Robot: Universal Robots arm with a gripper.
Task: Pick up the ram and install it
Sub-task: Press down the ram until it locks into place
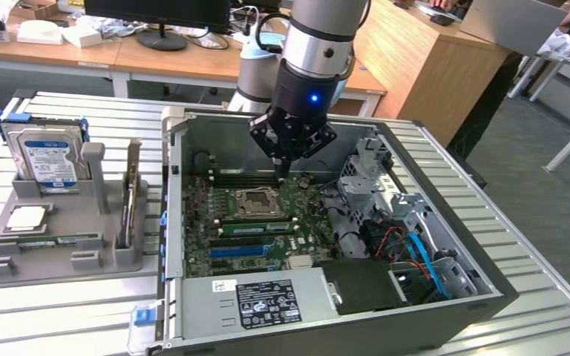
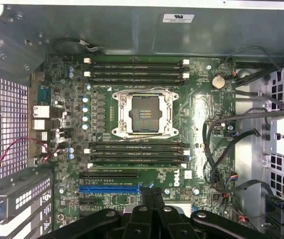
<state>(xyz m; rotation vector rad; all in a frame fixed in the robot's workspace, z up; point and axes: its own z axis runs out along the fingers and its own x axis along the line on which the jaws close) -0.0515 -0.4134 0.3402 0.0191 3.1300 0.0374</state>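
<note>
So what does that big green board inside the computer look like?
The green board lies flat on the floor of the open grey case. In its middle sits a square silver socket with a dark centre. Long black slots run along two sides of the socket, and there is one blue slot. A round silver battery sits near one edge, and black cables plug in beside it. The shut tool hangs above the board.

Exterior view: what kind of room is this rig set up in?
Probably a lab or office workshop: wooden desks with a monitor behind, and an open PC case on a slatted metal table.
</note>
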